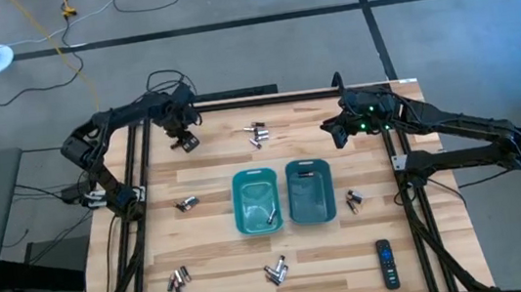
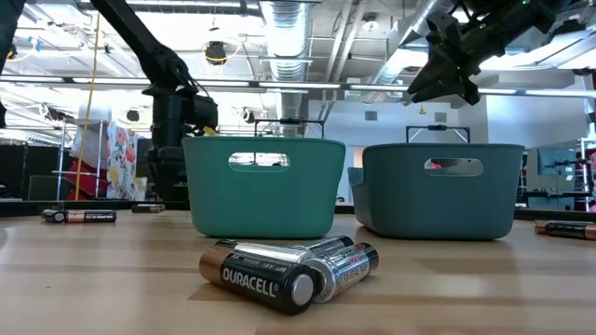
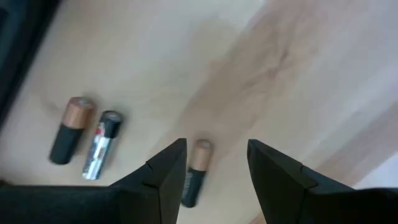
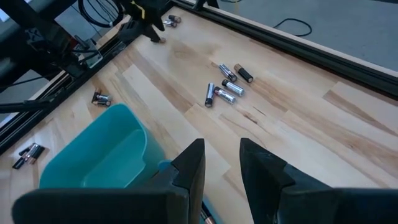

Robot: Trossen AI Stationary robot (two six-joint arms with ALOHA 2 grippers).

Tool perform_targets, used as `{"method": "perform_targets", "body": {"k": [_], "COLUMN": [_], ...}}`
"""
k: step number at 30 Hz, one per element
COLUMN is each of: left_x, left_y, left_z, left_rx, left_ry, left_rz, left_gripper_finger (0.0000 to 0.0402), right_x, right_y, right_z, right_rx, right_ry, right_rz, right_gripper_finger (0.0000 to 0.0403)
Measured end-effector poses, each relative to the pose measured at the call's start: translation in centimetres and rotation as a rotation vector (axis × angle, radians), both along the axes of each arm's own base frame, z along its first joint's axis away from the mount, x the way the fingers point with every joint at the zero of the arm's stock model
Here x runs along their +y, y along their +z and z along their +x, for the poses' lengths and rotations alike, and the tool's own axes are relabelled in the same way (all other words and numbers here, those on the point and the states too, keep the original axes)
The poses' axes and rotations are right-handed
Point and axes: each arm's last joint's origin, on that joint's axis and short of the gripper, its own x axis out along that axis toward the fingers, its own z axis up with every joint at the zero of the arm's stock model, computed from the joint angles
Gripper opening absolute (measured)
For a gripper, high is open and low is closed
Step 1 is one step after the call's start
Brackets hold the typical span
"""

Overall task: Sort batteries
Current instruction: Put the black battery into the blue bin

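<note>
Batteries lie in small groups on the wooden table: one group at the far middle (image 1: 257,135), one at the left (image 1: 186,204), one at the near middle (image 2: 289,270), one at the right (image 1: 353,200). My left gripper (image 3: 214,149) hangs open, fingers pointing down, over the far left corner. A dark battery with a copper-coloured end (image 3: 196,174) lies on the table between its fingers, nearer one of them; two more batteries (image 3: 87,138) lie beside it. My right gripper (image 4: 222,148) stands open and empty, high above the far right of the table (image 1: 335,133).
Two teal bins stand side by side mid-table, the left bin (image 1: 256,201) with a battery in it, the right bin (image 1: 310,191) with one at its far end. A black remote control (image 1: 386,262) lies near the front right. Dark frame rails run along the table's sides.
</note>
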Motion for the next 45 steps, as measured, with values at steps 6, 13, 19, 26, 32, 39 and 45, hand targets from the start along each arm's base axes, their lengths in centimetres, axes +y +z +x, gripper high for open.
{"method": "perform_targets", "body": {"k": [6, 13, 19, 26, 32, 39, 45], "left_x": [-0.4, -0.7, -0.9, -1.8, -3.6, -4.5, -5.6], "left_y": [-1.2, -2.3, -2.4, -3.1, -4.5, -4.6, -3.6], "left_z": [-1.2, -1.7, -1.6, -1.9, -2.1, -1.0, -0.1], "left_rx": [0.053, 0.112, 0.079, 0.1, 0.165, 0.177, 0.146], "left_ry": [-0.009, -0.005, -0.007, 0.006, -0.045, -0.003, 0.034], "left_rz": [-0.058, -0.017, -0.047, -0.099, -0.116, -0.097, -0.064], "left_gripper_finger": [0.0164, 0.0164, 0.0163, 0.0124, 0.0052, 0.0038, 0.0038], "right_x": [0.0, 0.0, -0.1, -0.1, 0.1, 0.7, 1.2], "right_y": [0.0, 0.0, 0.0, 0.0, 0.0, -0.2, -1.2], "right_z": [0.0, 0.0, 0.0, 0.0, 0.0, 0.1, -0.5], "right_rx": [0.0, 0.0, 0.001, 0.001, 0.002, 0.024, 0.124], "right_ry": [0.0, -0.001, -0.001, -0.001, 0.005, 0.035, 0.017], "right_rz": [0.0, -0.002, -0.003, -0.003, -0.001, 0.01, 0.1], "right_gripper_finger": [0.0118, 0.0118, 0.0118, 0.0118, 0.0118, 0.0118, 0.0118]}}
